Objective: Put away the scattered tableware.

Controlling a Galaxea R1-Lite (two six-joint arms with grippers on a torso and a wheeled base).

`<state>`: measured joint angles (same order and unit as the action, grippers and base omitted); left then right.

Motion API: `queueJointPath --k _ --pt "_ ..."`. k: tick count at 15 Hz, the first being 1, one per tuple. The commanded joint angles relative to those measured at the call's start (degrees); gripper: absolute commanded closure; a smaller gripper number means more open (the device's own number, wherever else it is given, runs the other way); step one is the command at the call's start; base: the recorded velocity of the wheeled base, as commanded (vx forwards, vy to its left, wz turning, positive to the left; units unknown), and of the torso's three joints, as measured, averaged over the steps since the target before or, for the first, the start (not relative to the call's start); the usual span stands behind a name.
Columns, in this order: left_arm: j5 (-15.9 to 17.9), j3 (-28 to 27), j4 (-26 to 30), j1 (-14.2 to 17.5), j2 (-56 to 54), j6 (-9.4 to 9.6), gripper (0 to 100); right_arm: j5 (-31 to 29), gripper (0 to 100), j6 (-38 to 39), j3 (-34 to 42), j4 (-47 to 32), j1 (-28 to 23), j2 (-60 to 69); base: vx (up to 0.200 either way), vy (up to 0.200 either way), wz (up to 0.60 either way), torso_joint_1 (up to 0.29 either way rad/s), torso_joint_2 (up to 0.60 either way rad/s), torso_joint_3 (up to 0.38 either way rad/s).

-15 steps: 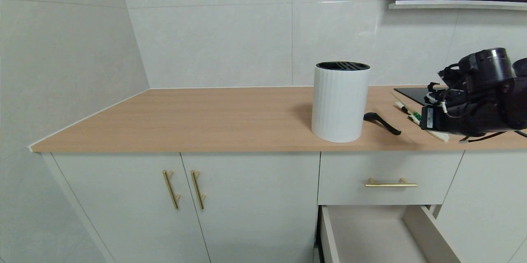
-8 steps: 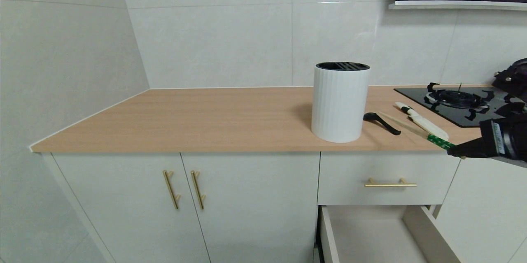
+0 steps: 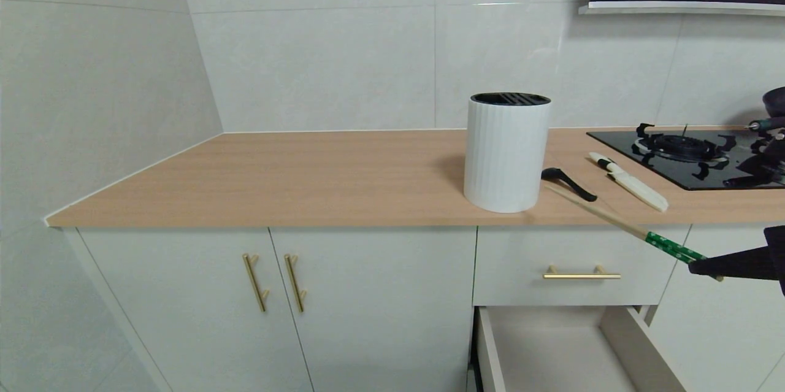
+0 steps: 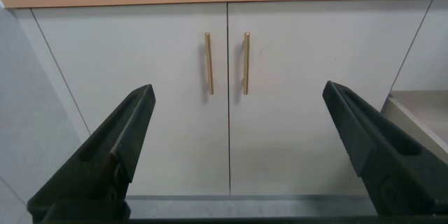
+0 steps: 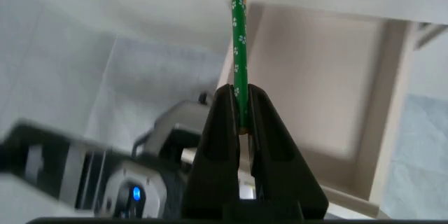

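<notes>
Kitchen counter, R arm at work: a chopstick is gripped at its green end by the right gripper, jaws shut tight on it, out in front of the counter edge above an open drawer. The stick's long axis runs diagonally, bare tip pointed up toward the base of the white holder, which stands upright w/ a black slotted top. A knife and black handle lie beside the holder. The left gripper is held wide open, gripping nothing, before the cabinet doors.
</notes>
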<state>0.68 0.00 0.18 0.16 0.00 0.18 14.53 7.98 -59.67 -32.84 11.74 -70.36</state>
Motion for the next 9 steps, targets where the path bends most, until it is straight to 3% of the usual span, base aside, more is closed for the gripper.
queueJointPath --k 1,5,9 --pt "0.0 0.0 0.0 0.0 0.0 -0.01 0 0.1 100 -0.3 1.5 0.0 2.6 0.4 0.0 0.0 0.0 0.0 0.0 0.0" --pt "0.0 0.0 -0.1 0.0 0.0 -0.01 0 0.1 100 -1.5 3.0 0.1 5.0 -0.1 0.0 0.0 0.0 -0.016 0.04 0.026" --pt "0.0 0.0 0.0 0.0 0.0 -0.01 0 0.2 100 -5.4 5.9 0.3 6.6 -0.4 0.0 0.0 0.0 -0.145 0.39 0.243"
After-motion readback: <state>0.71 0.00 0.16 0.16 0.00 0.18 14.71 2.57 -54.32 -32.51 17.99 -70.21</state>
